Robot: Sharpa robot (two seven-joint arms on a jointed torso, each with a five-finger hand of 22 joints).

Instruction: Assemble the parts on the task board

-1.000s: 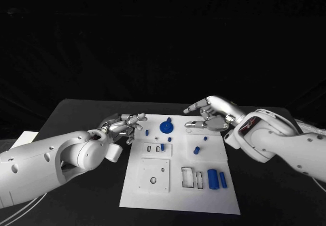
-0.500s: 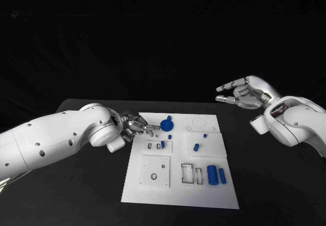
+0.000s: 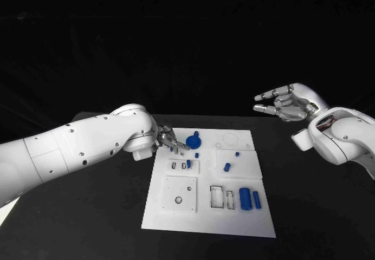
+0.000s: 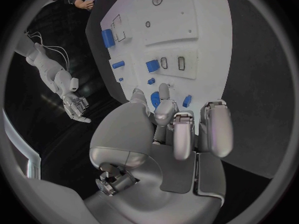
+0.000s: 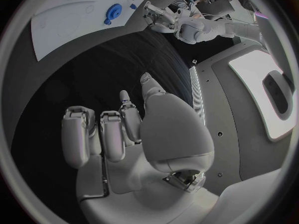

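Observation:
The white task board lies in the middle of the black table. A blue round part stands near its far left corner, and small blue pegs dot the far half. A blue cylinder and a thin bar lie at the near right. My left hand hovers at the board's far left edge, beside the round part, fingers curled in with nothing seen in them. My right hand is raised off the board's far right side, fingers apart and holding nothing.
Rectangular slots and a square inset plate mark the board's near half. A faint ring outline sits at the far right corner. Black table surrounds the board. The right wrist view shows the board far off.
My right hand has moved off the board's far edge and swung away to the right. My left hand has moved in over the far left edge, its fingers curling in.

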